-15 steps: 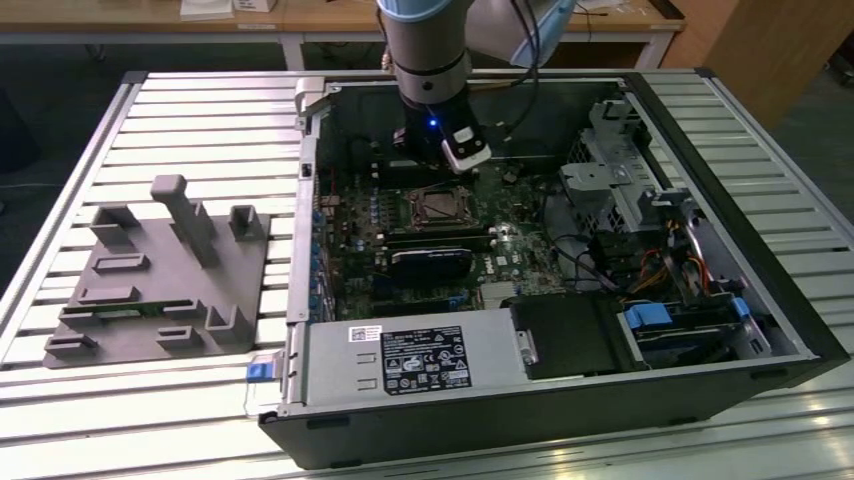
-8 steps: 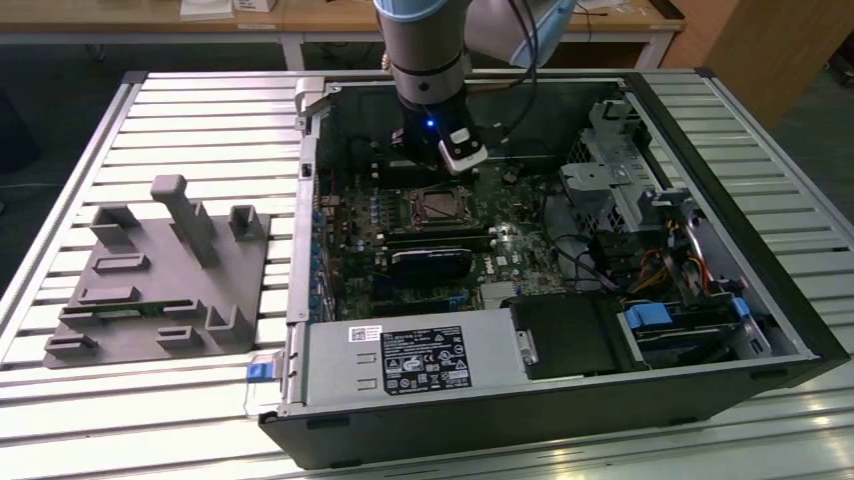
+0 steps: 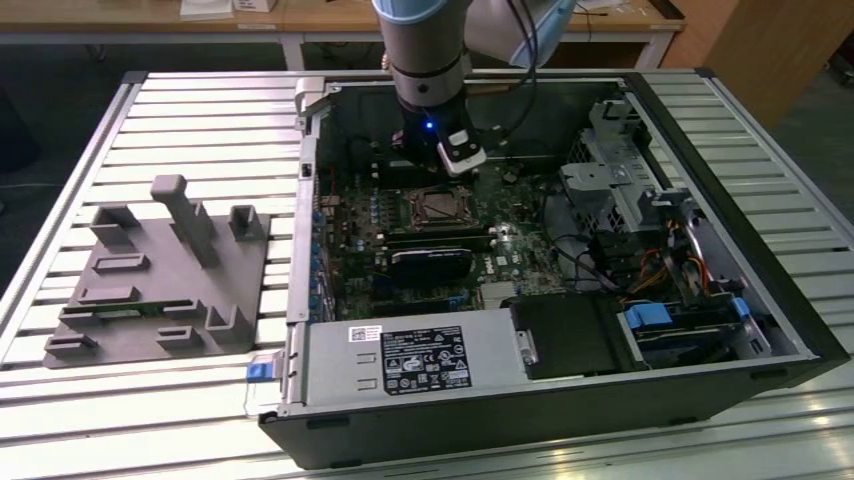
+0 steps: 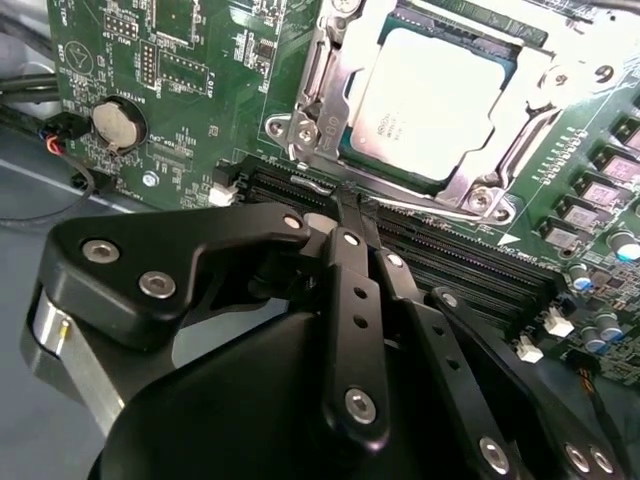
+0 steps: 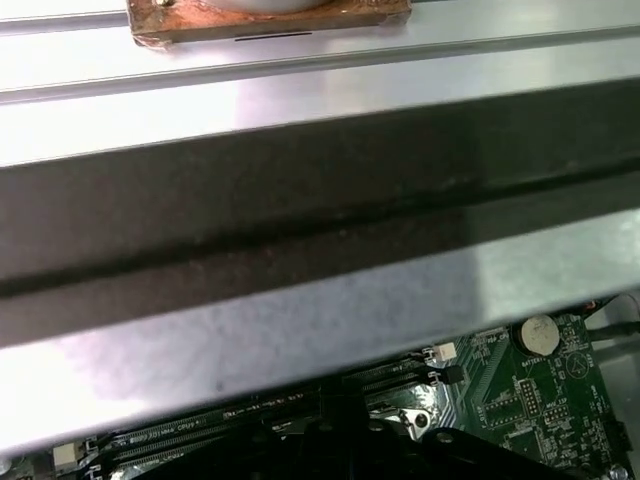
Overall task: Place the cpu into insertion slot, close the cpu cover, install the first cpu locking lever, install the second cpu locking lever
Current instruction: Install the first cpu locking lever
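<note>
Second wrist view crops cpu cover [image 4: 318, 75], seemingly closed over cpu [image 4: 425, 95].

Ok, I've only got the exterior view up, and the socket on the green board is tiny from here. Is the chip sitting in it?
Observer: Yes. In the second wrist view the small square cpu with the pale silver-grey metal face is seated flat on the green motherboard.
Operator: And the frame over it?
Observer: The dull silver square cpu cover lies down around the chip, whose face shows through the cut-out.
Operator: Where is the claw?
Observer: The black claw points at the long black slots right beside the cover. I cannot tell whether it touches them.
</note>
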Available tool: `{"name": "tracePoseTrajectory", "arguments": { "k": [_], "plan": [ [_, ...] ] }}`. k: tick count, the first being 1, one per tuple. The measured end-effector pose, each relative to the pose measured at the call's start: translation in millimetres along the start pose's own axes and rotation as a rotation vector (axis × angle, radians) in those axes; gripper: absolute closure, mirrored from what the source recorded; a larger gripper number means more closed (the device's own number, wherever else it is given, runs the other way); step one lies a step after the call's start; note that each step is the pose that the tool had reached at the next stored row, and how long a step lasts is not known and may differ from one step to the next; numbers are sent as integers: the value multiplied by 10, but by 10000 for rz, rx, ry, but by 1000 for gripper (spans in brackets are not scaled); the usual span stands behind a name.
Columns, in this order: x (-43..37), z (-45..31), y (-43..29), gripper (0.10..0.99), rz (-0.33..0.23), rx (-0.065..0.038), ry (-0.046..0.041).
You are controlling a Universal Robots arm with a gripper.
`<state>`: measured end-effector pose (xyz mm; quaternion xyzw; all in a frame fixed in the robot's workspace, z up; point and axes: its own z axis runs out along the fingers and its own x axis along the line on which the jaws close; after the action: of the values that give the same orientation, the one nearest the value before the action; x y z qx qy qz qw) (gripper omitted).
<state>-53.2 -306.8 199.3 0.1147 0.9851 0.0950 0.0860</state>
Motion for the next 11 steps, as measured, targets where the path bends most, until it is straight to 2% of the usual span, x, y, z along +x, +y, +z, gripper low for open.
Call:
{"name": "tracePoseTrajectory", "arguments": {
  "k": [11],
  "plan": [
    [5,35,-8,980,166,94,-52]
  ]
}}
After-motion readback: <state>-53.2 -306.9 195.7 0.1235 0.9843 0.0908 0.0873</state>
